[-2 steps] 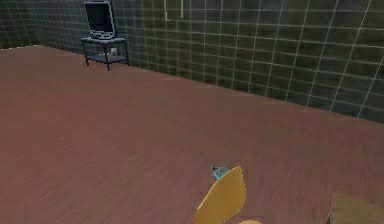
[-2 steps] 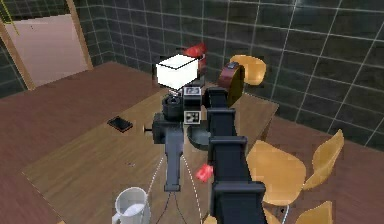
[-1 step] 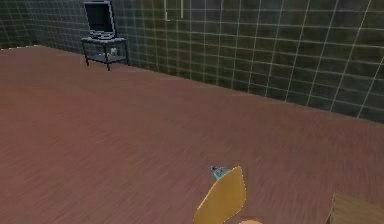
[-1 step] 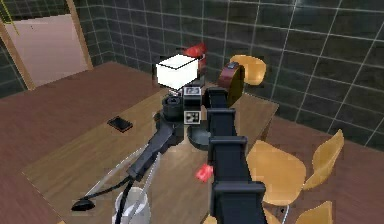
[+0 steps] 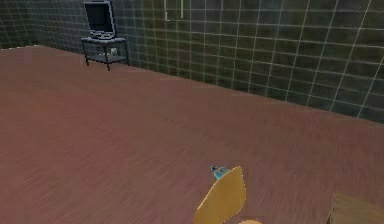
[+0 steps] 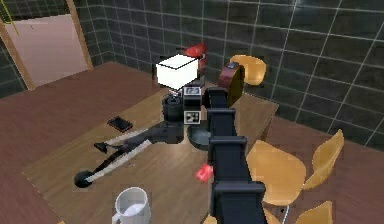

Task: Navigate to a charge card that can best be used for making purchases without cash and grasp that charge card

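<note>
Brown wooden table [image 6: 160,172] against dark tiled walls, and the gripper [image 6: 89,165] reaches low across the tabletop. I can't tell how its jaws stand, or whether they hold anything. A small dark flat card-like thing [image 6: 119,124] lies just beyond the jaws, and a white mug [image 6: 130,207] sits on their near side.

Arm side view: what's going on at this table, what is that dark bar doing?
That bar is a wheeled robot's arm, stretched out over a wooden table with its gripper at the far end. The robot is after a charge card. A small dark flat thing on the table near the gripper may be it, though I cannot be sure. A white mug and a white box also stand on the table.
</note>
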Robot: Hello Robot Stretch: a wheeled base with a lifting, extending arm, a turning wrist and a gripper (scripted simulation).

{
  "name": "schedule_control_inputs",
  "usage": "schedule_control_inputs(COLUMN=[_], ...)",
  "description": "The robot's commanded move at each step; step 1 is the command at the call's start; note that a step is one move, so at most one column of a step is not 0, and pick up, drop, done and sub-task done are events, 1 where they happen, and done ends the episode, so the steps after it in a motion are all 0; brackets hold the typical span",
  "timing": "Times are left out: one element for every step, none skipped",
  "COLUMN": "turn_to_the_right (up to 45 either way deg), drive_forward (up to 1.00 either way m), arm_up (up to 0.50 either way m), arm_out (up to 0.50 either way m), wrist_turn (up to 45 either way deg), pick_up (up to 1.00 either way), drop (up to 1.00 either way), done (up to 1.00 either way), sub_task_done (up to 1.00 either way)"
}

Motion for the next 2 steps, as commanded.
schedule_control_inputs(turn_to_the_right=[0.0,0.0], drive_forward=[0.0,0.0], arm_up=[0.0,0.0], arm_out=[0.0,0.0], wrist_turn=[45.0,45.0], pick_up=[0.0,0.0], drop=[0.0,0.0], done=[0.0,0.0], sub_task_done=[0.0,0.0])
